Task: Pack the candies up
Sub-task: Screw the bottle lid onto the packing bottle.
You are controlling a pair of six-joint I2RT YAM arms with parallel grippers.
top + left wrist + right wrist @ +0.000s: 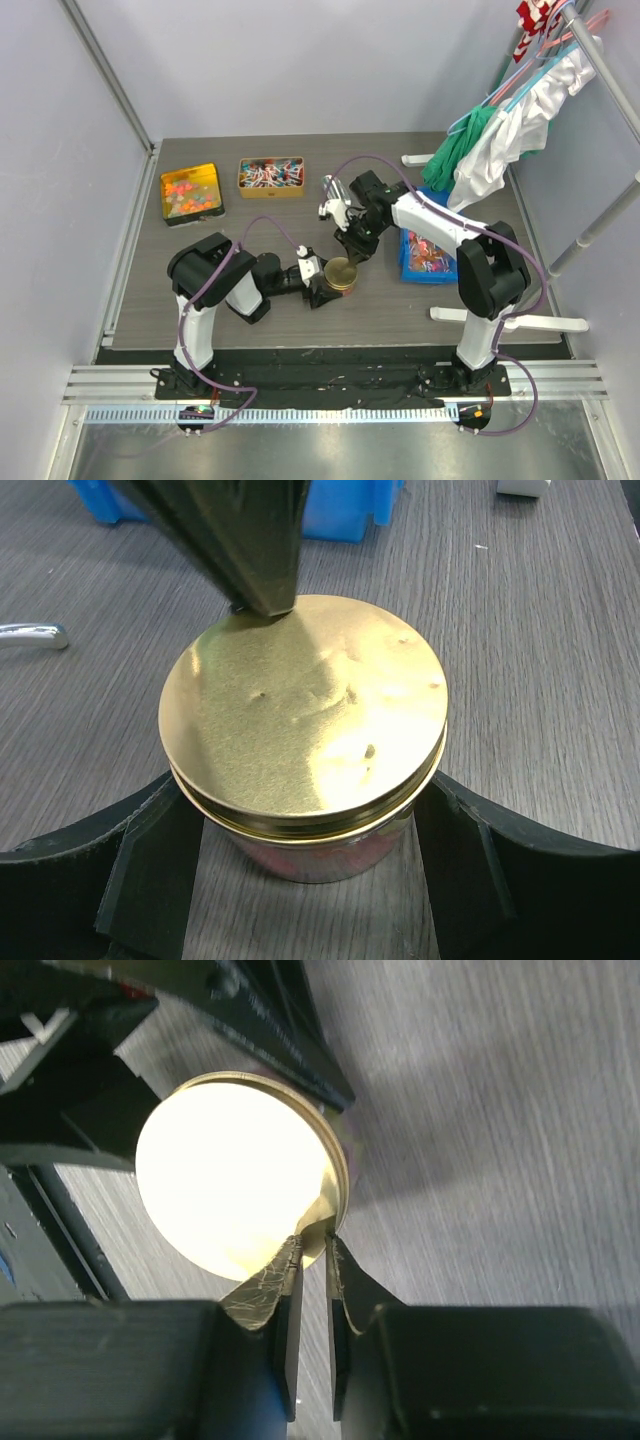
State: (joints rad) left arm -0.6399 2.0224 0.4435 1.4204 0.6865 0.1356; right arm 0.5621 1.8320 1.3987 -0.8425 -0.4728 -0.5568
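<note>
Candies [270, 176] lie in containers beyond the jar [300, 860]; your left tool [318, 284] clamps it, your right tool [313, 1245] pinches its lid [300, 720].

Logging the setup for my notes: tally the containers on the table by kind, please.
gold rectangular tins: 2
blue bin: 1
round jar with gold lid: 1
Total: 4
</note>
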